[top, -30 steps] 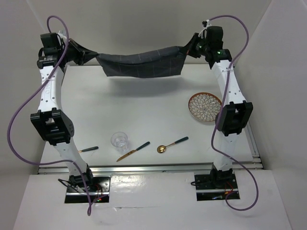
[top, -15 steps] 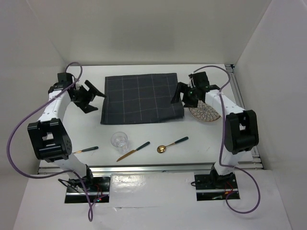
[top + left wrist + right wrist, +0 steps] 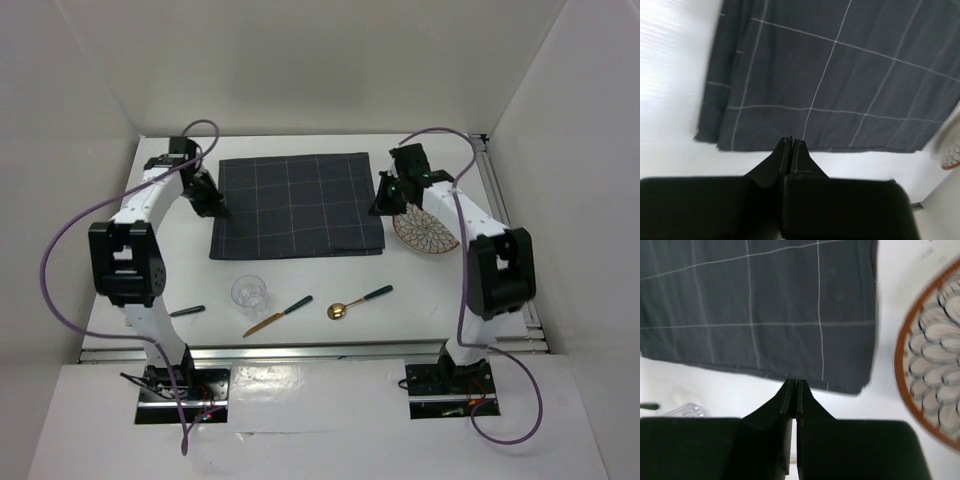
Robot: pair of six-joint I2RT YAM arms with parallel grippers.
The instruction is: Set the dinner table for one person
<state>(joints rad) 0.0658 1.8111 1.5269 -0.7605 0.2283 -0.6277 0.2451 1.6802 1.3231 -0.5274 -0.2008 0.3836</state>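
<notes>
Dark checked placemat (image 3: 295, 205) is laid flat on the white counter (image 3: 180, 262), flanked by the left gripper (image 3: 216, 206) and right gripper (image 3: 380, 206), both closed on nothing.

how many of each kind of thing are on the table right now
dark grey checked cloth placemat: 1
round patterned plate with brown rim: 1
clear drinking glass: 1
dark-handled cutlery: 3 (gold knife, gold spoon, half-hidden utensil)
total: 6
</notes>
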